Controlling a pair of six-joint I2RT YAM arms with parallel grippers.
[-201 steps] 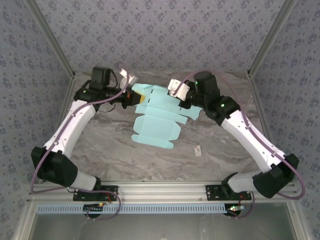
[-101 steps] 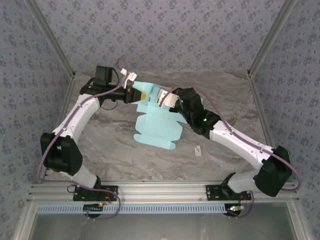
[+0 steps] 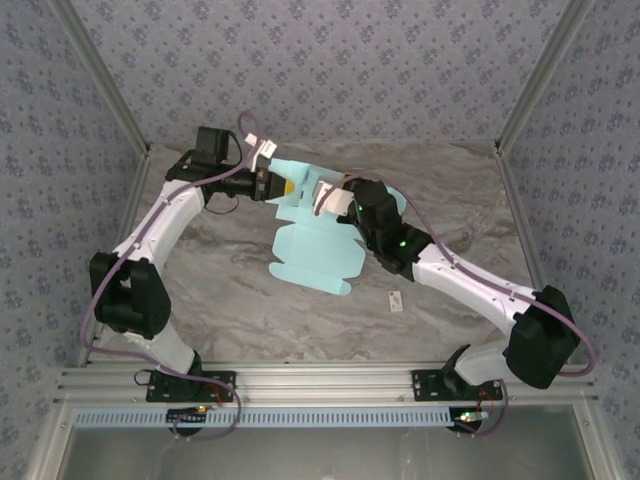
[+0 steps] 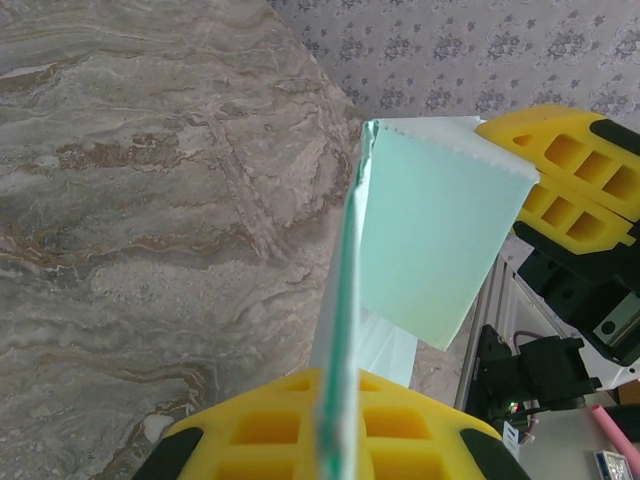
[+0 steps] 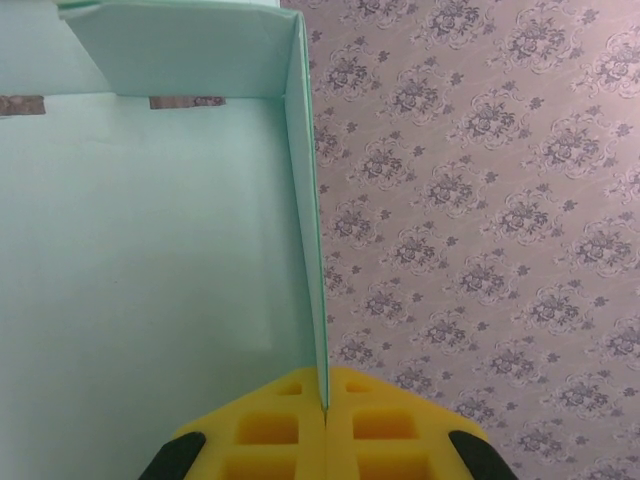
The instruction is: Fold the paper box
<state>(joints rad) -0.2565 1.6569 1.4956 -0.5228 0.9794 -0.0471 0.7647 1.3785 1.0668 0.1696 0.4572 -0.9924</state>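
Left gripper (image 3: pixel 272 186) and right gripper (image 3: pixel 325 196) are clamping the paper box (image 3: pixel 310 248) at its far end. Its length is running toward the table's (image 3: pixel 200 290) near edge.

The top external camera looks steeply down from above and behind the arm bases (image 3: pixel 190 385), far enough to take in the whole table (image 3: pixel 220 290). The left wrist camera sits close behind the left gripper (image 4: pixel 336 395), facing across the table toward the right gripper (image 4: pixel 540 185). The right wrist camera, equally close, faces the patterned wall (image 5: pixel 480 200). All three share the paper box (image 3: pixel 315 245).
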